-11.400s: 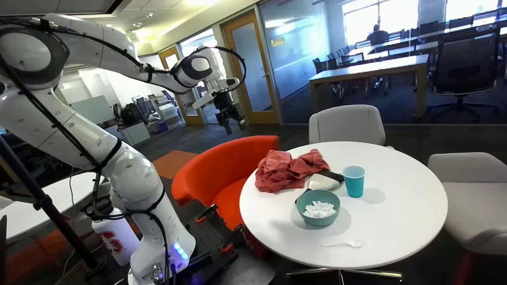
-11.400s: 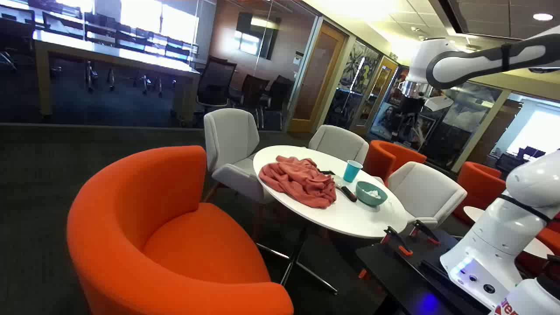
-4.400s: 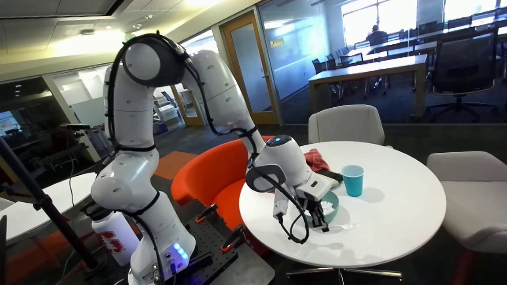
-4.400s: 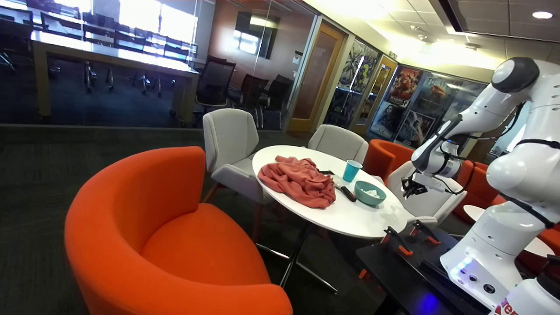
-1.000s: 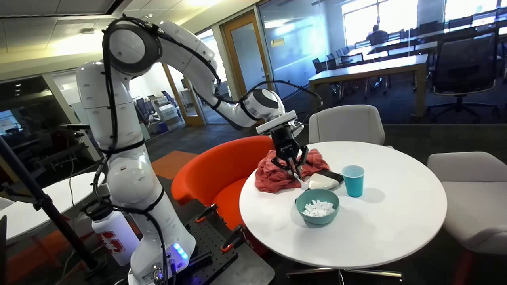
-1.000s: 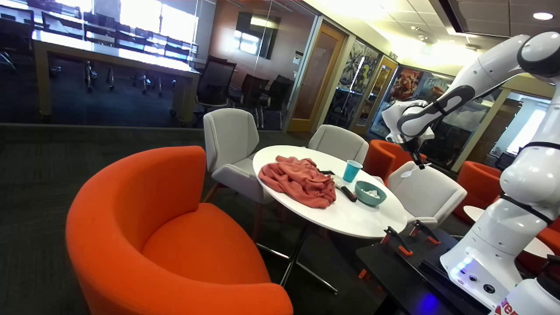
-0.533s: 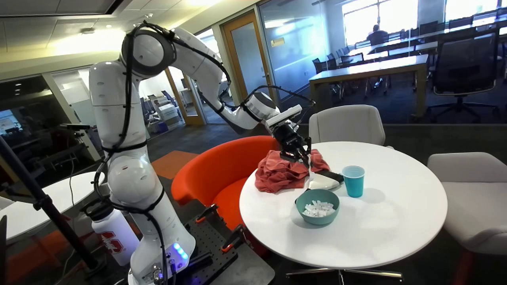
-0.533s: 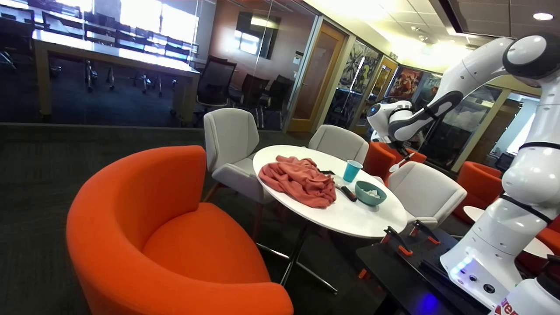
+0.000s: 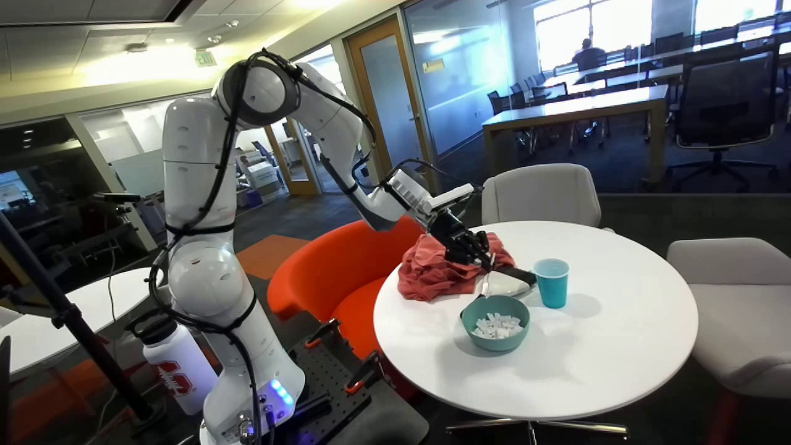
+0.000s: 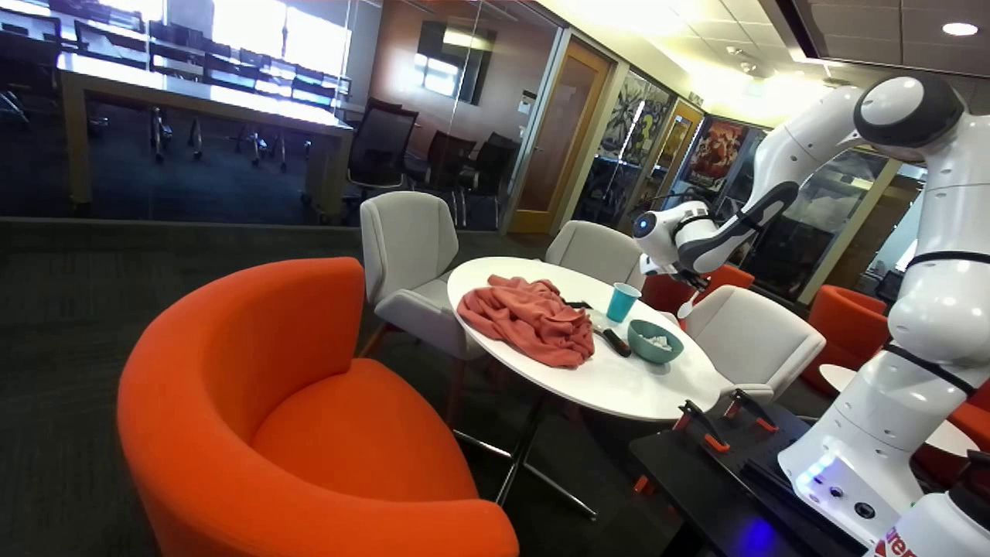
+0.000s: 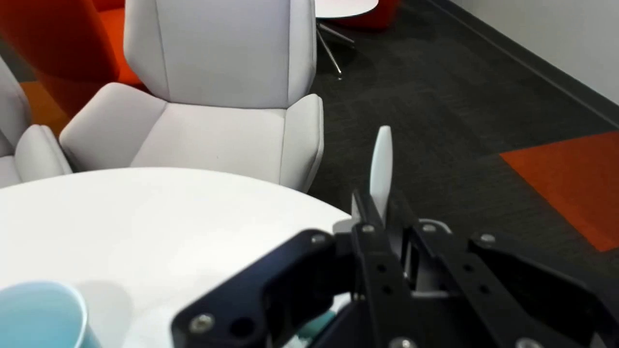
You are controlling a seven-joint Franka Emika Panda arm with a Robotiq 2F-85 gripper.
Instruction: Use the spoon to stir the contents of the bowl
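My gripper (image 9: pixel 488 264) is shut on the white spoon (image 11: pixel 382 164). The handle end juts out beyond the fingers in the wrist view. In an exterior view the spoon's head (image 10: pixel 686 310) hangs down, held clear of the bowl and higher than it. On the round white table stands the green bowl (image 9: pixel 502 346), upright, with several small white pieces (image 9: pixel 498 326) inside. Only a sliver of the bowl (image 11: pixel 316 325) shows behind the gripper in the wrist view. The gripper (image 10: pixel 702 284) is tilted, with the spoon pointing downward.
A turquoise cup (image 9: pixel 552 287) stands on the table behind the bowl. A crumpled red cloth (image 9: pixel 432 272) and a pale item with a black part (image 9: pixel 503 284) lie beyond the bowl. Grey chairs (image 9: pixel 541 194) and an orange chair (image 9: pixel 346 266) surround the table (image 9: pixel 605 371).
My gripper has swung across and lowered, carrying the spoon closer to the bowl. The spoon's head now points more steeply down. Bowl, cup and cloth have stayed put.
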